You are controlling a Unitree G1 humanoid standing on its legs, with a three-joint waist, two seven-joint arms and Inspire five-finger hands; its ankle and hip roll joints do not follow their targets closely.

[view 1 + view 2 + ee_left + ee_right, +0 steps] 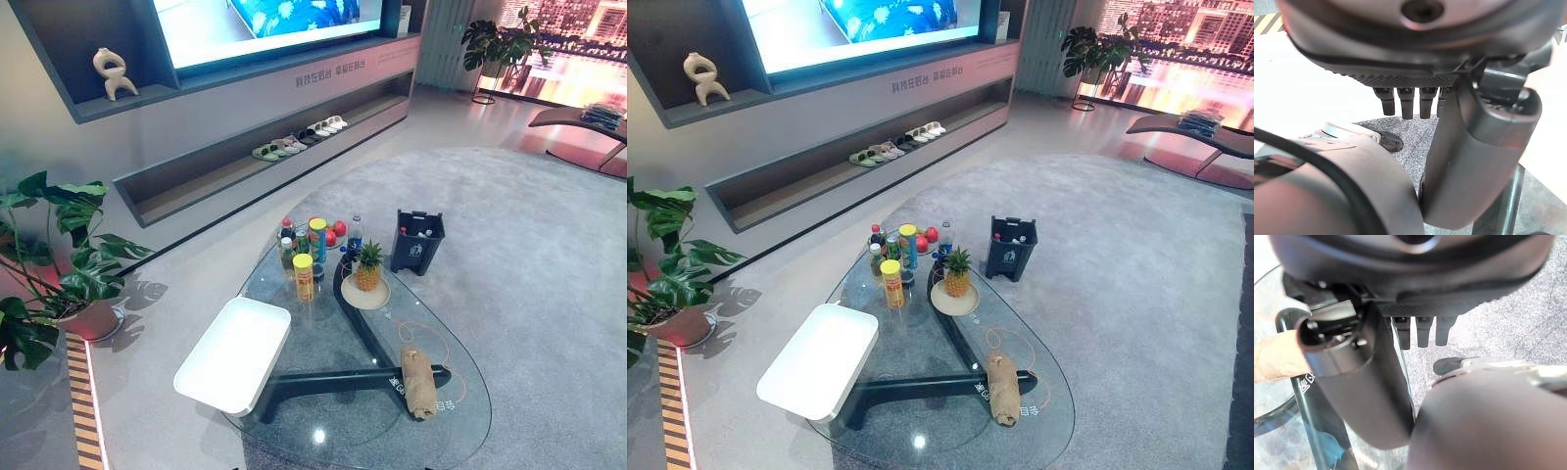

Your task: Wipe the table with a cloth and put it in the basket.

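**Cloth rolled on the glass, both hands off it**

The left hand shows in its wrist view with straight fingers hanging down, holding nothing, carpet beneath. The right hand hangs the same way in its own view, fingers straight and relaxed, nothing between them. The tan cloth shows at that view's edge, lying on the glass off to the thumb's side, apart from the fingers.

On the glass table the cloth lies rolled at the near right, over the dark frame. The white basket sits on the near left edge, well apart from the cloth. Farther in, a pineapple stands on a plate, with a yellow can and bottles beside it. Beyond the table a dark bin stands on the carpet. A potted plant is at far left.
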